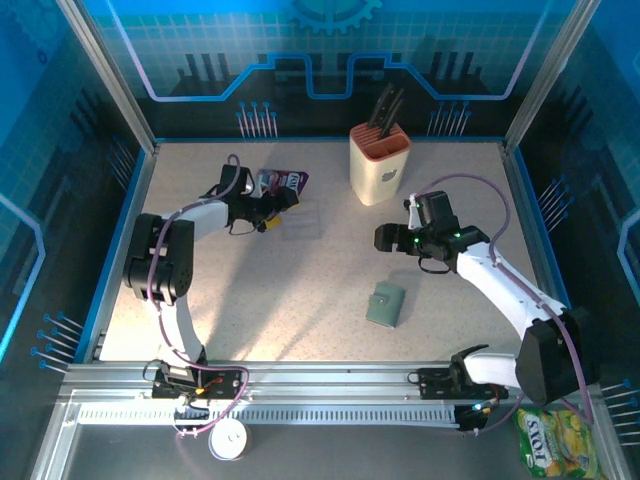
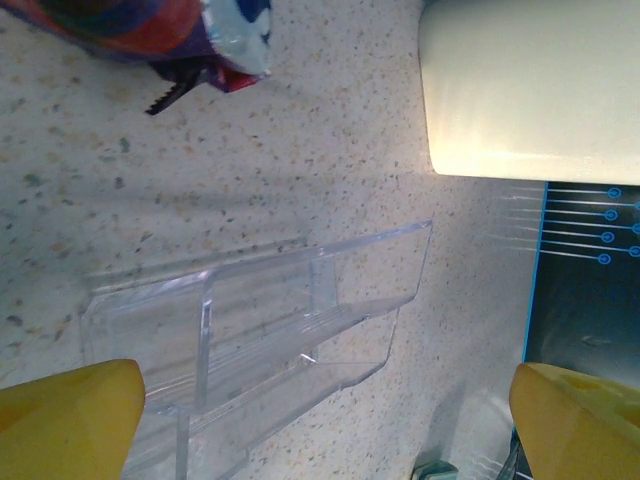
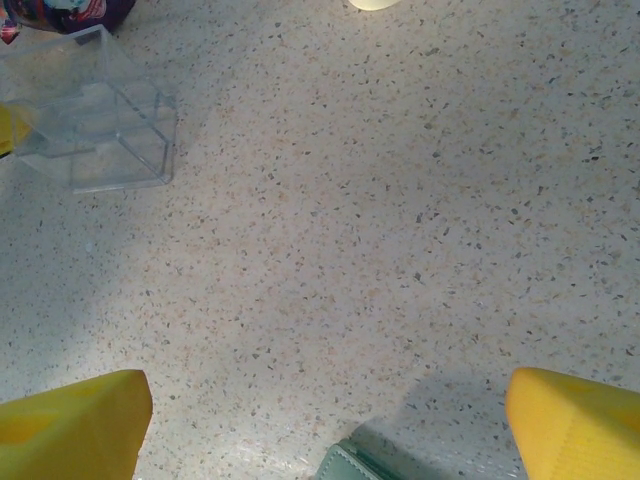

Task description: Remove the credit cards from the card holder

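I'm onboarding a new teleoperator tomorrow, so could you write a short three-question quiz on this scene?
1. True or false: the small sage-green soft card holder is folded shut.
2. Which lies closest in front of the left end effector? A) clear plastic tiered stand B) beige knife block C) the card holder
3. Fill in: the right end effector is ___ (open or shut).
Key: 1 true; 2 A; 3 open.
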Motion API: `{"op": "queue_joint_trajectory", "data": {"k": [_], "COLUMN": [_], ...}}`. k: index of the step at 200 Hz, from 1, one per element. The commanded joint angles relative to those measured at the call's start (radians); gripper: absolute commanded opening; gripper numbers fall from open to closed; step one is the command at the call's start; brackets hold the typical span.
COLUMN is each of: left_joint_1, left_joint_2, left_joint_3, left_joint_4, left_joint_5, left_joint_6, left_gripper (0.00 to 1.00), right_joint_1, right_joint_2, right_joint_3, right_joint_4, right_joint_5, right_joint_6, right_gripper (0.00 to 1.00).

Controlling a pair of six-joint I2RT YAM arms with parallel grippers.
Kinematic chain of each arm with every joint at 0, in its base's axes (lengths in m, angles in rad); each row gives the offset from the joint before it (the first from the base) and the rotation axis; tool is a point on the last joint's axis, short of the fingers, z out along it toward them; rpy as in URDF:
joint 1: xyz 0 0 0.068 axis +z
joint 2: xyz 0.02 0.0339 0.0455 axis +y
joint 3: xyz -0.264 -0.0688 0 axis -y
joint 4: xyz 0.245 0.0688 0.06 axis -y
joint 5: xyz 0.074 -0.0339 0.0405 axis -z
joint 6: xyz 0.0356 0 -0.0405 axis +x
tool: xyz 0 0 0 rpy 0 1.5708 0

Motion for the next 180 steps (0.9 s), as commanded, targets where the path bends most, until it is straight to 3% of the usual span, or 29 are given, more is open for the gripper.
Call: {"op": "queue_joint_trajectory", "data": {"k": [1,180], "left_joint_1": [-0.028,-0.151], "left_joint_2": [0.028,0.116], "left_joint_3": [0.038,0.122], "left_joint_4": [0.018,0.082], "left_joint_5": [0.041,0.075], "left_joint_6": [-0.015,-0.108], "left_gripper": [0.95,0.95], "right_joint_1": [0.015,0.022], "right_joint_2": [-0.023,-0.071], "right_joint_3": [0.014,-0.014], "right_joint_4": [-0.022,-0.076], "right_joint_5": [0.016,0.008], "right_joint_6": [0.014,0.072], "right_gripper": [0.93,0.93]}}
